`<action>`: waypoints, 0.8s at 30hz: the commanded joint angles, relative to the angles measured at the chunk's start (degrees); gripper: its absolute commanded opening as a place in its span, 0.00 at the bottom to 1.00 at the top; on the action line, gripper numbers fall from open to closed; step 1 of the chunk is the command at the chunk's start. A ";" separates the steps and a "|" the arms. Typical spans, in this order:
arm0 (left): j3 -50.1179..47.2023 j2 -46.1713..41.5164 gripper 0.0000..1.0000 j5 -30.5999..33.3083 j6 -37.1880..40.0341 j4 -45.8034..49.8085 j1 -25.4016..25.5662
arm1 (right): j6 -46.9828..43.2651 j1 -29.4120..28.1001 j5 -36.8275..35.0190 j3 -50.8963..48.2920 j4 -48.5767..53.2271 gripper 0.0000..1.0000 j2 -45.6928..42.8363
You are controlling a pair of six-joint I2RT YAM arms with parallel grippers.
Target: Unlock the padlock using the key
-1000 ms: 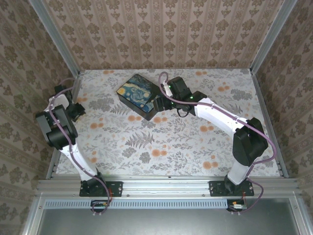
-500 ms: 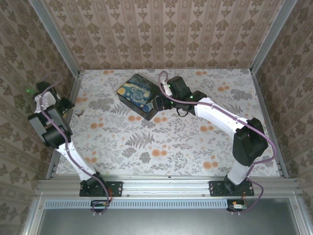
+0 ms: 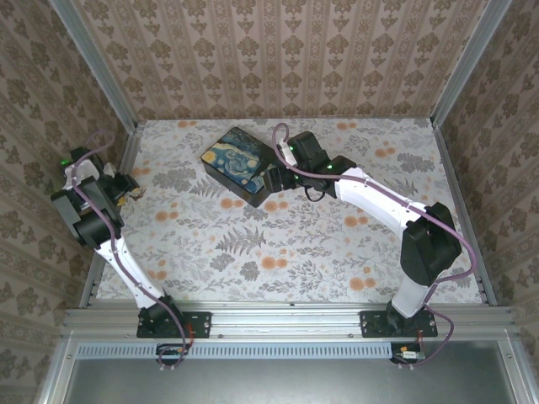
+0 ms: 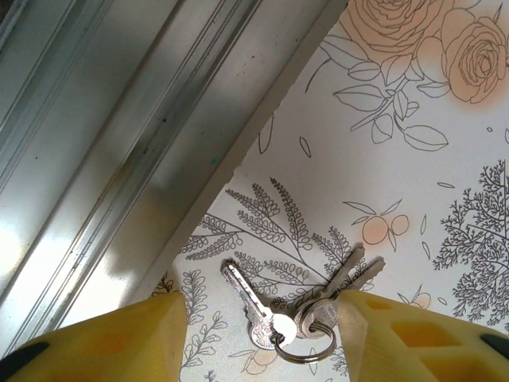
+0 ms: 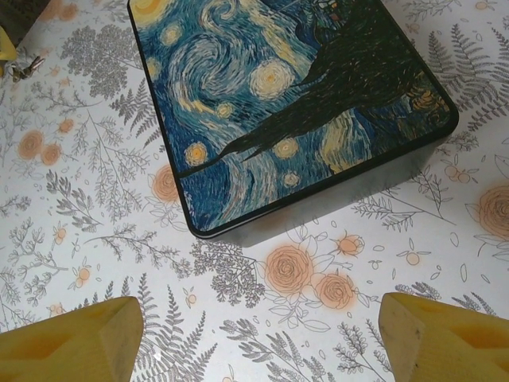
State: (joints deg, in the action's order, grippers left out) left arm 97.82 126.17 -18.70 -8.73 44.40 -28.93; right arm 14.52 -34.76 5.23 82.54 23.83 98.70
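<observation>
Keys (image 4: 314, 312), bright polished metal; box (image 5: 278, 103) lid, glossy painted; table cover (image 4: 398, 175), matt printed sheet; frame rail (image 4: 95, 143), dull brushed metal; left gripper (image 4: 258, 301) fingers (image 4: 111, 342), matt yellow plastic.

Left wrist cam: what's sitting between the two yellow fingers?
A small bunch of silver metal keys on a ring, lying flat on the floral tablecloth between the left gripper's open fingers, left wrist view.
</observation>
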 commanded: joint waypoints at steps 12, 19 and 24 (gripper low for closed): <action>-3.86 -0.74 0.33 1.54 0.41 3.59 3.10 | -2.62 -0.30 1.06 2.99 3.96 0.79 0.20; -7.14 -3.68 0.28 2.19 -0.47 3.15 5.95 | -4.02 -0.22 0.37 2.86 4.99 0.79 -0.59; -10.18 -5.56 0.27 2.59 -0.94 3.41 8.21 | -4.35 -0.14 0.11 2.03 4.58 0.79 -1.54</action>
State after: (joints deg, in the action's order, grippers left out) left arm 90.04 121.71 -14.74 -8.80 44.12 -22.15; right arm 11.46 -34.76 5.21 83.68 27.22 98.74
